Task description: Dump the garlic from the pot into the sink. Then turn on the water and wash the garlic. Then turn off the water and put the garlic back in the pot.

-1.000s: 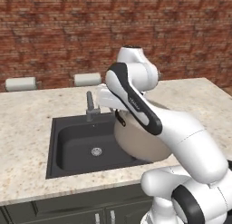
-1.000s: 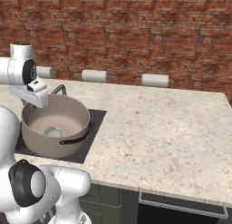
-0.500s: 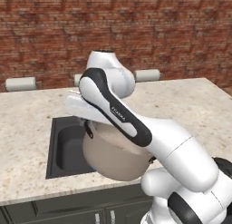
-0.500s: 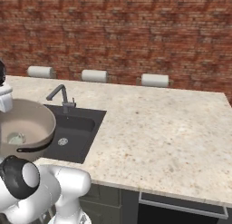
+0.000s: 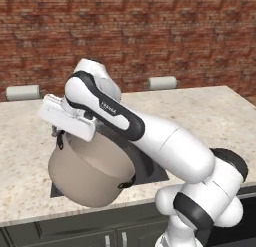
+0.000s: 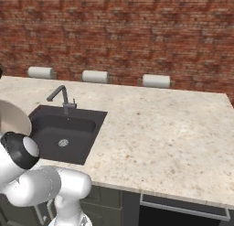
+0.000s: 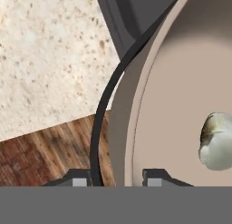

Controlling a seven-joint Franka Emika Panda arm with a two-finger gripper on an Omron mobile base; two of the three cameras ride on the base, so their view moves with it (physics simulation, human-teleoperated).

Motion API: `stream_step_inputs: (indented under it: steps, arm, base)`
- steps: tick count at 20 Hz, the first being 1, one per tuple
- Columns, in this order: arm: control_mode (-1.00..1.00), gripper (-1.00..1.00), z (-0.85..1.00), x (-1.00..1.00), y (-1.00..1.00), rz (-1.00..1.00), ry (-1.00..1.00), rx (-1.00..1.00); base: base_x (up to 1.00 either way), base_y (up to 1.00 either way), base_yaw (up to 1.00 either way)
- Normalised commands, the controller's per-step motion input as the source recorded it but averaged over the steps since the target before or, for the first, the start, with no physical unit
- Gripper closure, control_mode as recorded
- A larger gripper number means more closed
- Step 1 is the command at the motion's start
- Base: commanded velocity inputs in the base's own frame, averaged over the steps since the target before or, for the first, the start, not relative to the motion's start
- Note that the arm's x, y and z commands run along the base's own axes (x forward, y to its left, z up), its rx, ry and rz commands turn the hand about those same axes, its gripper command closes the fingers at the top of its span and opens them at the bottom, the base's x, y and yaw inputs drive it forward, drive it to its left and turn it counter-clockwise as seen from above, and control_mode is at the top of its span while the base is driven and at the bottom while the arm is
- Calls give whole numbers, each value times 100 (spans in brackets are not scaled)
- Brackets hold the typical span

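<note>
Clamped on the rim of the pot (image 7: 136, 119), the gripper (image 7: 115, 177) carries it tilted over the sink (image 6: 50, 124), its left edge out past the counter (image 5: 20, 141); the garlic (image 7: 217, 141) lies inside, not yet dumped.

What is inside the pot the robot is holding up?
In the hand view, the garlic lies inside the pot, against its pale interior. The rest of the interior runs out of that picture, so anything else there cannot be seen.
</note>
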Motion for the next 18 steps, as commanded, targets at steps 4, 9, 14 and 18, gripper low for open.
stream_step_inputs:
  steps: [4,9,14,18]
  arm:
    - [-100,100,21,96,75,0,3,14]
    - [-100,100,18,100,69,0,0,10]
    - [-100,100,16,100,45,0,0,9]
    - [-100,100,0,100,11,0,0,5]
  base:
    - [0,0,0]
    - [0,0,0]
    - [0,0,0]
    - [0,0,0]
